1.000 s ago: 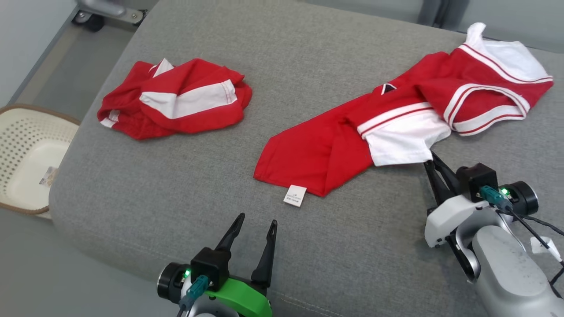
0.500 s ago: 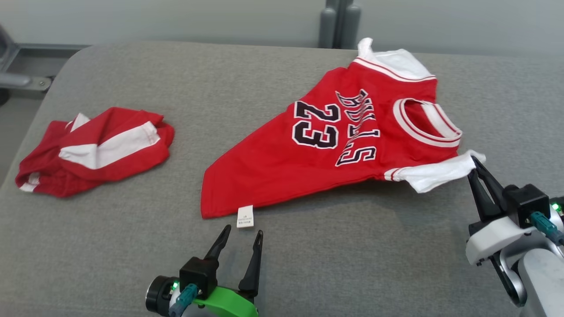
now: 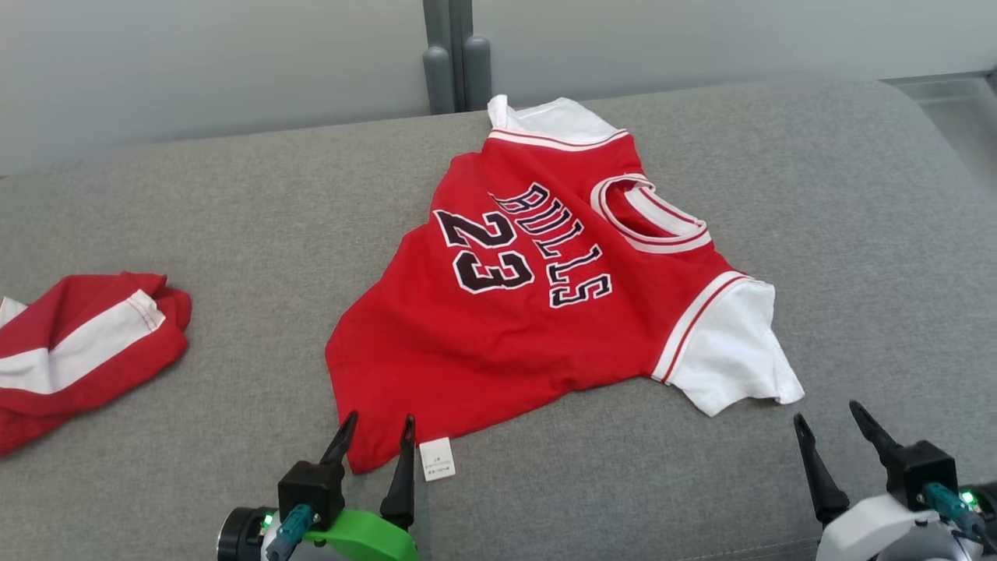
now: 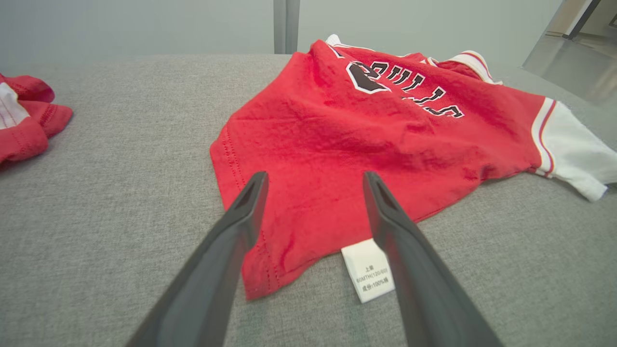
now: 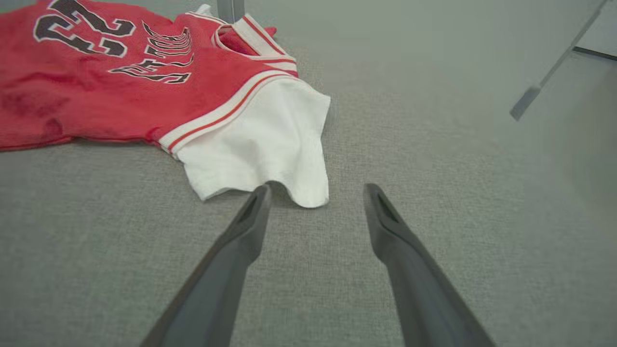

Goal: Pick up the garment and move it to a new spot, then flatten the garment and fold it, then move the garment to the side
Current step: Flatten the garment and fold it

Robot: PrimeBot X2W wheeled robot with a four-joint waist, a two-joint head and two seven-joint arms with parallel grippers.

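While both arms sit at the near edge of the cushion (image 3: pixel 234 234), I've got the jersey (image 3: pixel 545 312) lying mid-cushion, print side up, "BULLS 23" readable, mostly spread but not square: the body runs diagonally, hem corner toward me on the left, collar up and to the right. One white sleeve (image 3: pixel 732 351) fans out flat on the near right; the other white sleeve pokes out at the far edge by the grey post (image 3: pixel 456 74). Some creasing in the red fabric near the hem. Left gripper (image 3: pixel 380 418): jaws wide apart, nothing between them; fingers point at the hem corner, and in the wrist view they straddle it, with the white tag (image 3: pixel 437 458) lying on the cushion just beside the right-hand finger. Can't tell if the tips touch cloth. Right gripper (image 3: pixel 826 413): jaws also wide apart and empty, low over bare cushion, tips just short of the near sleeve's edge; in its wrist view one fingertip sits right at the sleeve's lower corner, the other over grey fabric. Neither gripper holds the jersey. A second red-and-white garment (image 3: pixel 70 351) is bunched at the far left of the cushion, well apart from the jersey.
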